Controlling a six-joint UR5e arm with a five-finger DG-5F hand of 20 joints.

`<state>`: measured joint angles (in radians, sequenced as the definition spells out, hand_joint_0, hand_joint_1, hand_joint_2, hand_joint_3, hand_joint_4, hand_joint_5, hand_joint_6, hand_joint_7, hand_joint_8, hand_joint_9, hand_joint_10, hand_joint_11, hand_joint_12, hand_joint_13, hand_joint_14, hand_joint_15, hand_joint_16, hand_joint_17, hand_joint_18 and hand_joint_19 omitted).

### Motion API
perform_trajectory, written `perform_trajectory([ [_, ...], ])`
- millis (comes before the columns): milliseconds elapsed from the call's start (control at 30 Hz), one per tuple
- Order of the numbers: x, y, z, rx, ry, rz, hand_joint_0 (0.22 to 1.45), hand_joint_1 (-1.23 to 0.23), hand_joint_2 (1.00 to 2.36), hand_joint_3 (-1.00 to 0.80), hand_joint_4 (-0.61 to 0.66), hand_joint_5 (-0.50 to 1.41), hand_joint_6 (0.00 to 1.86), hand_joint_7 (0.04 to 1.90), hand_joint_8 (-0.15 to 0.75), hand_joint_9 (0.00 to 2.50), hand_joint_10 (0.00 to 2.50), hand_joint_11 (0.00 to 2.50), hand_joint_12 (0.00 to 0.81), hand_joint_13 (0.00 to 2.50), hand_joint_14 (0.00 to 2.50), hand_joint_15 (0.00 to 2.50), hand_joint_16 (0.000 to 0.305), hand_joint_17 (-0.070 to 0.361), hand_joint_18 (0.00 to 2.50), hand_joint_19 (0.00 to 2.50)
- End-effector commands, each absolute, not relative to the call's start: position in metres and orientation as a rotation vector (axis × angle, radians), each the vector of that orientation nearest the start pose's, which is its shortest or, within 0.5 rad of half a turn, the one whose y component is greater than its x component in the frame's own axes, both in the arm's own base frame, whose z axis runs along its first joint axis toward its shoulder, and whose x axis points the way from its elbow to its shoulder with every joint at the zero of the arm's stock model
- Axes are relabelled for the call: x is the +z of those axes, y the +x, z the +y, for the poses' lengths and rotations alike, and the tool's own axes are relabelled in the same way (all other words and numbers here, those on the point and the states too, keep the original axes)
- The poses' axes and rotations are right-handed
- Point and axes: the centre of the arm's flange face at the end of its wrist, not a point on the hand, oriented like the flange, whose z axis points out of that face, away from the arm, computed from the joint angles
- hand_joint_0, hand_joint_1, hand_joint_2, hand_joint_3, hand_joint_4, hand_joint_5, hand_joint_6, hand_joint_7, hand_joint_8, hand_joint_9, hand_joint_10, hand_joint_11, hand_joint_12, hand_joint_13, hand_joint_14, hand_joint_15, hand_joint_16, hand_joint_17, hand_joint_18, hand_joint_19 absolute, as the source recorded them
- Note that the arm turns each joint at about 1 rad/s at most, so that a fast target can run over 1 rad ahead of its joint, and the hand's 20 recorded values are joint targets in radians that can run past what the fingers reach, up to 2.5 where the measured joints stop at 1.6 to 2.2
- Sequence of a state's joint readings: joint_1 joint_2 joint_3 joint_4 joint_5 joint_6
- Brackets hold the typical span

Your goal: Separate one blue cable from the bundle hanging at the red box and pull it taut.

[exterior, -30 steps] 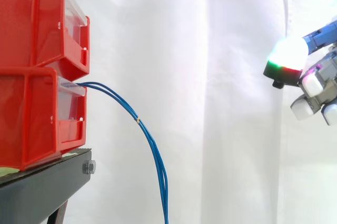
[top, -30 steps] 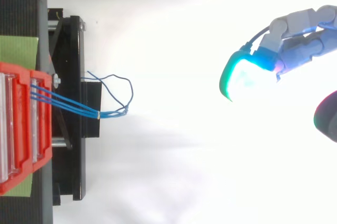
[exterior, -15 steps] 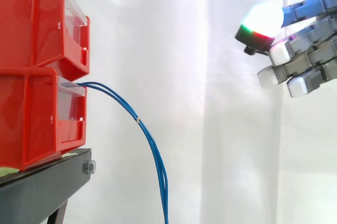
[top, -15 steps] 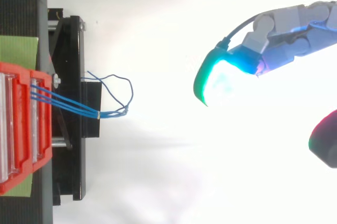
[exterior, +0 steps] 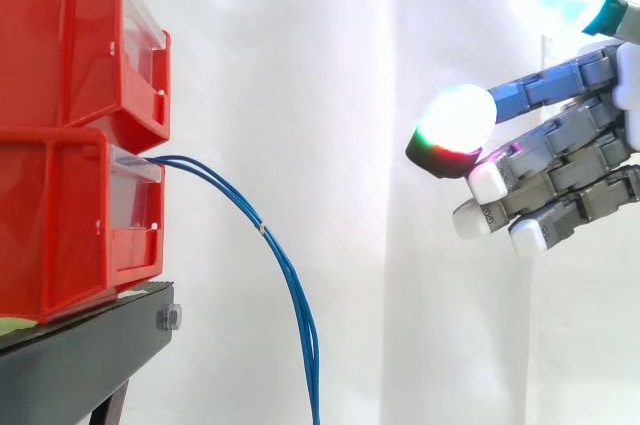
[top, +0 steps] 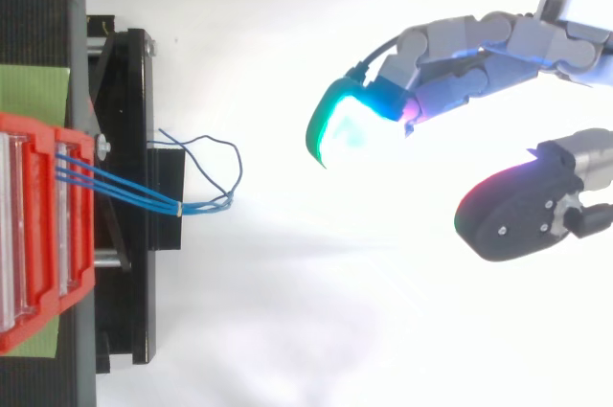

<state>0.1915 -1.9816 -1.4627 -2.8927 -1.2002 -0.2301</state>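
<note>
The hand (exterior: 570, 137) reaches in from the right of the frame, fingers stretched loosely leftward and grasping nothing, its leading pad (exterior: 455, 125) glowing white over red and green. Within the past second it has travelled from the right edge to well inside the frame, and its thumb (top: 522, 214) has come into fuller sight from above. The gap to the blue cables (exterior: 266, 235) has narrowed, yet hand and cables are well apart. By that reading the task is in its approach stage, with no cable singled out or pulled.

The cables leave the lower red box (exterior: 60, 225) at left centre, arc downward and run off the bottom edge, tied by a small band (top: 180, 208); they hang as before. Two red boxes sit stacked on a black stand (exterior: 80, 365) over a green mat (top: 34, 91), before a white curtain (exterior: 330, 95).
</note>
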Motion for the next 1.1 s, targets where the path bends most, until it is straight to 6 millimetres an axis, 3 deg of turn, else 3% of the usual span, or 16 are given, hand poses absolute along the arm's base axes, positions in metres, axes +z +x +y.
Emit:
perform_trajectory([
  [0,0.327,0.654,-0.043,0.837,1.145,1.233,0.57,-0.50,1.00,-0.50,0.29,-0.18,0.50,0.91,0.288,0.58,0.02,0.43,0.304,0.42,0.01,0.25,0.040,0.089,0.44,0.39],
  [200,0.300,0.666,-0.039,0.837,1.153,1.234,0.57,-0.50,1.00,-0.50,0.29,-0.18,0.50,0.91,0.289,0.58,0.02,0.42,0.300,0.42,0.01,0.25,0.040,0.089,0.44,0.38],
  [333,0.269,0.686,-0.035,0.844,1.148,1.188,0.57,-0.49,1.00,-0.50,0.29,-0.18,0.50,0.92,0.289,0.59,0.02,0.43,0.300,0.42,0.01,0.25,0.039,0.089,0.44,0.38],
  [600,0.266,0.690,-0.031,0.778,1.128,1.145,0.57,-0.49,1.00,-0.50,0.29,-0.18,0.50,0.91,0.291,0.60,0.02,0.43,0.298,0.42,0.01,0.24,0.039,0.088,0.44,0.38],
  [733,0.252,0.693,-0.029,0.775,1.142,1.148,0.57,-0.49,1.00,-0.50,0.29,-0.18,0.50,0.91,0.291,0.60,0.01,0.42,0.299,0.43,0.01,0.24,0.039,0.088,0.44,0.38],
  [767,0.238,0.696,-0.027,0.775,1.155,1.155,0.57,-0.49,1.00,-0.50,0.29,-0.18,0.50,0.91,0.289,0.60,0.01,0.43,0.300,0.43,0.01,0.24,0.039,0.088,0.44,0.38],
  [833,0.239,0.699,-0.026,0.791,1.158,1.141,0.57,-0.49,1.00,-0.50,0.29,-0.18,0.50,0.91,0.291,0.60,0.02,0.42,0.299,0.43,0.01,0.25,0.039,0.088,0.44,0.38],
  [900,0.226,0.704,-0.025,0.793,1.167,1.141,0.57,-0.49,1.00,-0.50,0.29,-0.18,0.50,0.91,0.291,0.60,0.01,0.43,0.299,0.43,0.01,0.24,0.039,0.088,0.44,0.39],
  [1067,0.228,0.729,-0.023,0.811,1.156,1.117,0.57,-0.49,1.00,-0.50,0.29,-0.18,0.50,0.91,0.291,0.60,0.01,0.43,0.297,0.43,0.01,0.24,0.039,0.087,0.44,0.39],
])
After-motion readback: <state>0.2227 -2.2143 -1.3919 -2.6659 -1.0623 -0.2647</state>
